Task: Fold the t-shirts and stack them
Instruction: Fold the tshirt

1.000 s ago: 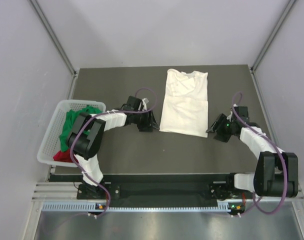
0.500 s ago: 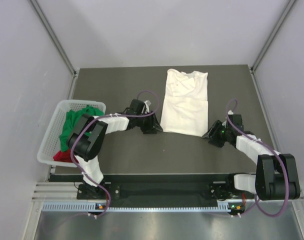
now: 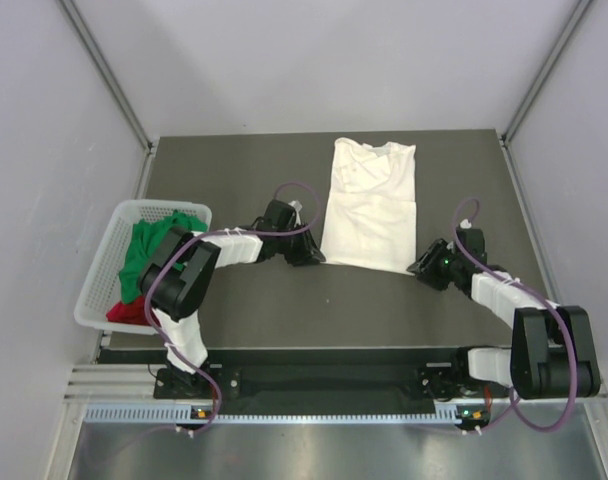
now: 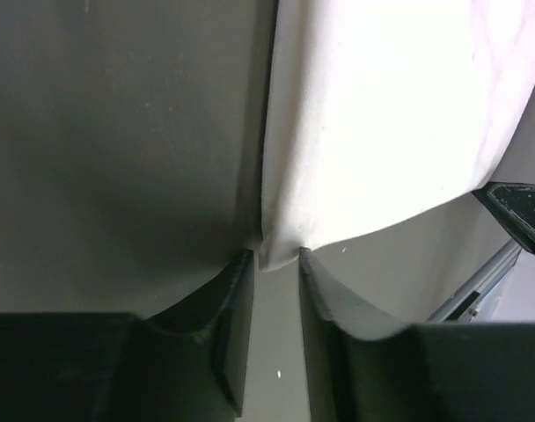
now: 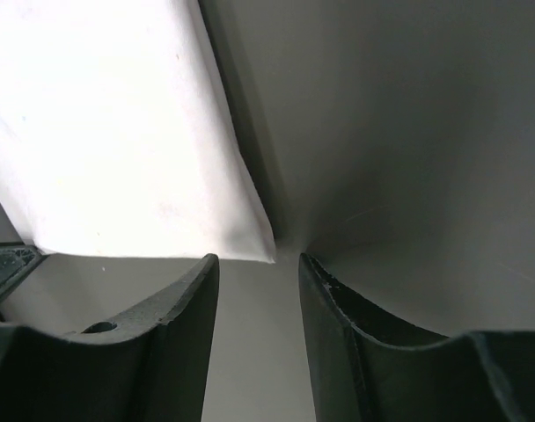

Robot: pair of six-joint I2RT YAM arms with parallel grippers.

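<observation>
Advancing, left hand [image 4: 269, 260] and right hand [image 5: 259, 260], both unclosed, reached near corners of cream-white t-shirt [image 3: 369, 205]; fold grasp pending.

White-shelled, black-jointed arms [image 3: 229, 243] — looping purple cables [image 3: 296, 184]

Cream-white tee [image 3: 369, 205] lies folded flat — green tee [image 3: 144, 250], red tee [image 3: 124, 312] crumpled in basket [image 3: 96, 268].
</observation>
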